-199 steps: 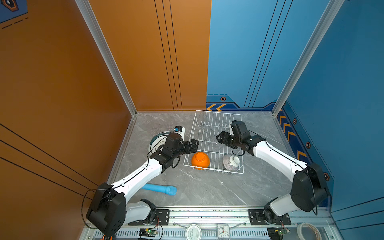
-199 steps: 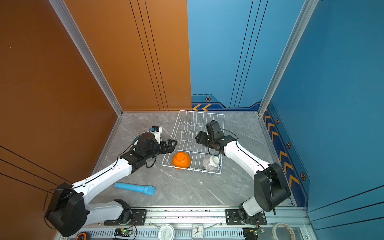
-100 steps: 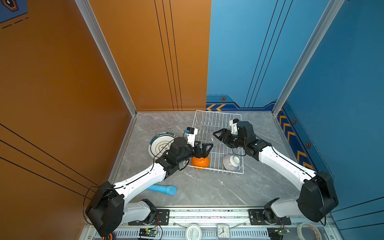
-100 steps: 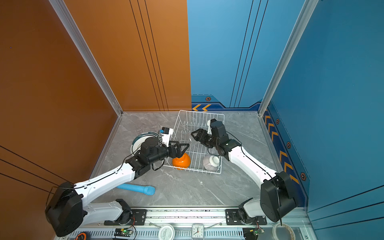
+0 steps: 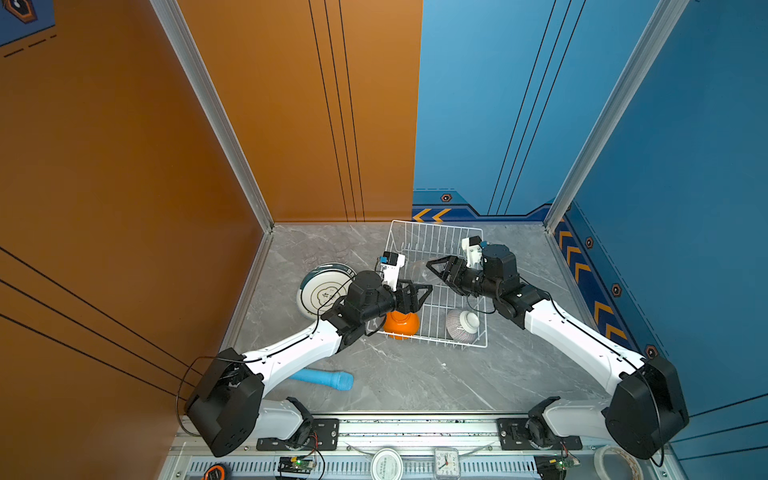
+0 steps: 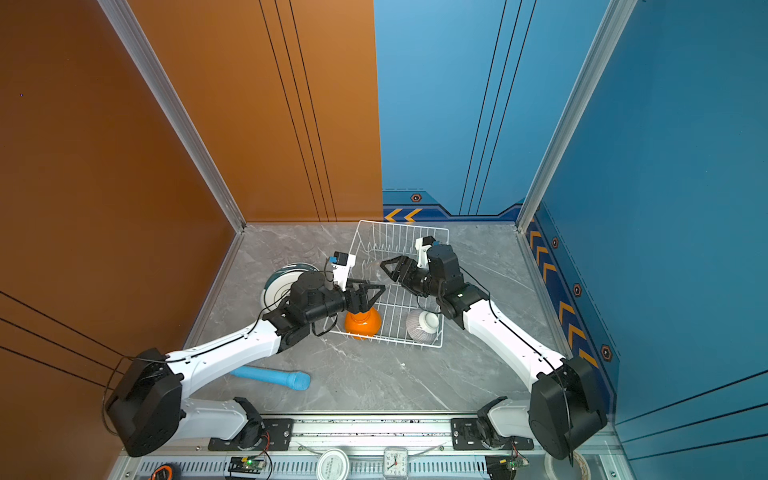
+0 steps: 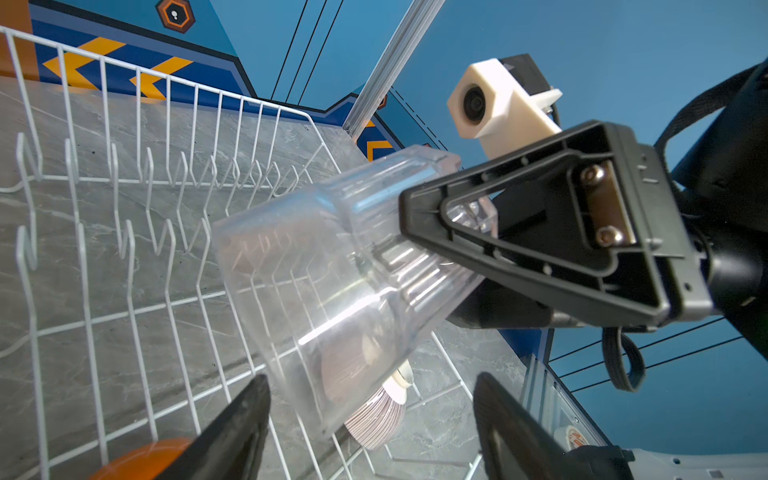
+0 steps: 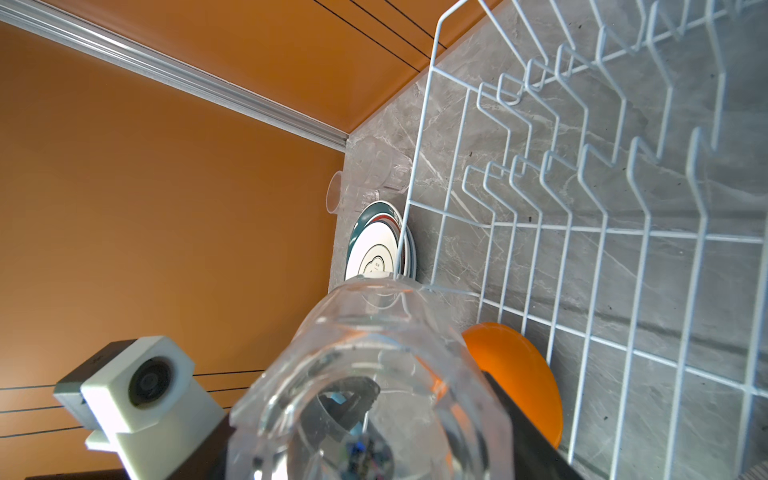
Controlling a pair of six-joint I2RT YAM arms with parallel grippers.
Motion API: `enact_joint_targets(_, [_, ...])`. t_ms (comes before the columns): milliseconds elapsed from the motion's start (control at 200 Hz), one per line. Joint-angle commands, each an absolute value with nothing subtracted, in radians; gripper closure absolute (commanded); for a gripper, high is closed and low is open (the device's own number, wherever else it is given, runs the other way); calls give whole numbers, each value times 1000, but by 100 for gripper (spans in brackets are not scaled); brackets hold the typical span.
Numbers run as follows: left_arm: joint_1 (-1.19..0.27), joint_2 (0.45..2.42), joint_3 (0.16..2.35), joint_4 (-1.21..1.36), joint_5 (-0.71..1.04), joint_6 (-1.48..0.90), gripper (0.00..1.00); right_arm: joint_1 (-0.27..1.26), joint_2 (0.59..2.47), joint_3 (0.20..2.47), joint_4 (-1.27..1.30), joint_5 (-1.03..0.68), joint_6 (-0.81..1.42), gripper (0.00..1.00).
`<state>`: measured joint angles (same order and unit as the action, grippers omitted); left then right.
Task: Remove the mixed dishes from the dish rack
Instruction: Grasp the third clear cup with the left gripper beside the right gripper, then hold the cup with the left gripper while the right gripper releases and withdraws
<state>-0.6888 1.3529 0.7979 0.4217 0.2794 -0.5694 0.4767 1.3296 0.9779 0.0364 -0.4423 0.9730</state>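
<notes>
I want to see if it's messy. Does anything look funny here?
Nothing looks spilled or broken. The odd thing is the light-blue cylinder lying on its side on the grey marble table, outside the white wire dish rack. The right gripper holds a clear glass tumbler sideways over the rack.

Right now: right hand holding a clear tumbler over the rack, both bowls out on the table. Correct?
No, one thing is off. The right hand does hold the clear tumbler over the dish rack, but the orange bowl and the striped bowl sit inside the rack, at its near end, not on the table. Both top views show it.
</notes>
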Motion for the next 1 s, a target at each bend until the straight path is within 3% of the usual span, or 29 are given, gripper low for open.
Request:
enact_joint_targets(0, [-699,1377,831,467,314,-555,24,474,1329,957,118,-497,1012,36])
enact_joint_targets(355, [-716,1401,863,541,331,-524,48,476,1356,925,223,-559,1087,36])
enact_joint_targets(541, [-723,1404,864,540,306,-520,78,476,1365,917,244,-566,1104,35])
enact_joint_targets(921, [-724,1389,846,537,258,-523,100,476,1365,905,254,-559,1110,23])
enact_joint_targets(996, [-722,1387,845,525,240,-525,100,475,1366,902,255,-557,1112,18])
